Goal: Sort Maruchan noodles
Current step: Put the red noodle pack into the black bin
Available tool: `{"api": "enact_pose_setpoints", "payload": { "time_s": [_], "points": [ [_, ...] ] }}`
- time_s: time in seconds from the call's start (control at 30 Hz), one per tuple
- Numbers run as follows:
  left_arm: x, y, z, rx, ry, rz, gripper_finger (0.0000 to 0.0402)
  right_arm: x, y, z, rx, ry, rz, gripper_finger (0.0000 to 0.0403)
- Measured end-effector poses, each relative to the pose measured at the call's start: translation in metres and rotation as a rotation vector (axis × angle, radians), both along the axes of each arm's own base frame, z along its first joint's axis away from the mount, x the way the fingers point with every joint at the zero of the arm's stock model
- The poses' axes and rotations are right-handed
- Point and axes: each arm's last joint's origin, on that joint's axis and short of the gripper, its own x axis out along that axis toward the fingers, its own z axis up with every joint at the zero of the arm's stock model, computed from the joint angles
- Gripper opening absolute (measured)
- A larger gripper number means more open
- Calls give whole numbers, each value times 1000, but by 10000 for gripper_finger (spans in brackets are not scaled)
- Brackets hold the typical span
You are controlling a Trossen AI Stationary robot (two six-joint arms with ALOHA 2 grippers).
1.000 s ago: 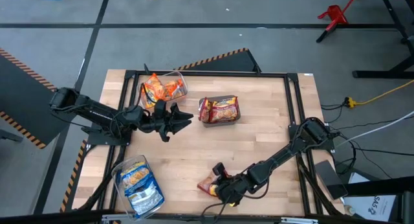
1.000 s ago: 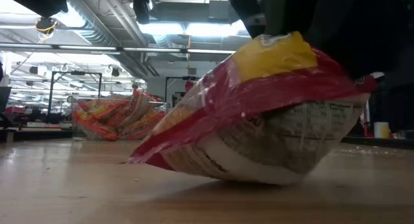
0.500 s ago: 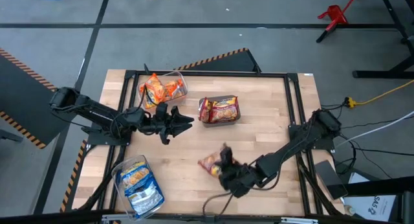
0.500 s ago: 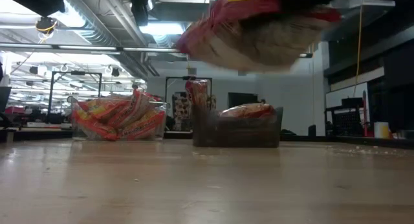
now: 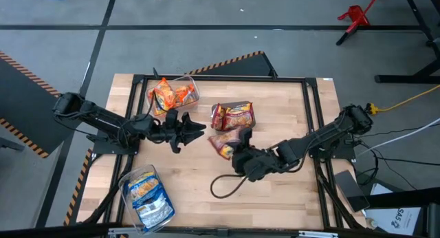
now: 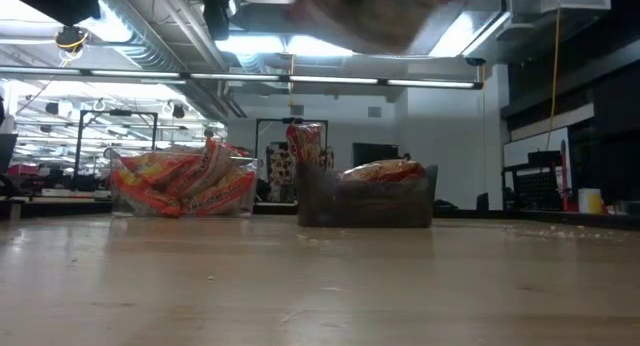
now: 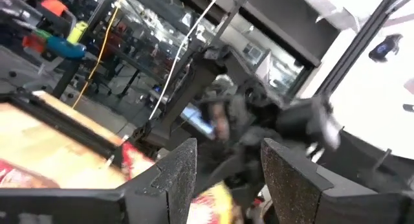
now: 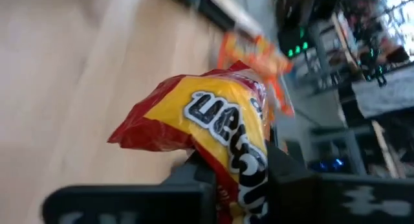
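A red-and-yellow Maruchan noodle packet (image 8: 220,120) hangs in the air with my right gripper (image 5: 238,147) shut on it, just on the near side of the dark grey bin of red packets (image 5: 232,117). In the low view the packet (image 6: 385,6) shows only as a blur at the top. An orange-packet bin (image 5: 175,93) stands at the far left of the table. A bin of blue-and-white packets (image 5: 146,197) stands at the near left. My left gripper (image 5: 196,128) hovers open above the table, left of the red bin, with nothing between its fingers (image 7: 184,175). My right gripper pinches one end of the red packet (image 8: 242,179) between its two fingers (image 8: 194,175). The fingers come from the table's right, slanting downward. The packet is lifted clear of the table and sticks out beyond the fingertips toward the left (image 5: 221,144).
A dark metal frame (image 5: 306,107) runs round the wooden tabletop. A black cable loop (image 5: 227,186) trails under my right arm. Bare wood lies between the bins in the middle and at the near right.
My right gripper has risen from near the table's near edge and swung toward the far edge, up to the red bin, tipping toward level. The red packet, which touched the table a second ago, is now lifted clear and carried along.
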Motion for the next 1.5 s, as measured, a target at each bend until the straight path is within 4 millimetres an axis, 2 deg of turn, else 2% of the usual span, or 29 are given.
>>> {"api": "enact_pose_setpoints", "payload": {
  "time_s": [0.13,0.23,0.43,0.6,0.9,1.2,1.5],
  "points": [
    [1,-3,-2,129,8,-64,167,7,3,12,-45,-96,31,36],
    [0,-8,-2,188,-1,-109,167,6,2,12,-122,-72,33,36],
    [2,2,-2,-126,5,-123,167,0,6,13,-313,-28,-25,37],
    [3,10,-3,-308,3,-123,167,-7,15,14,-447,-2,-48,37],
    [7,11,-8,-390,29,-142,167,-8,19,14,-458,1,-35,37],
    [19,12,-27,-446,110,-126,167,-8,19,14,-461,15,-6,37],
    [19,16,-23,-447,68,-126,167,-7,21,13,-417,19,62,37]
  ]
}}
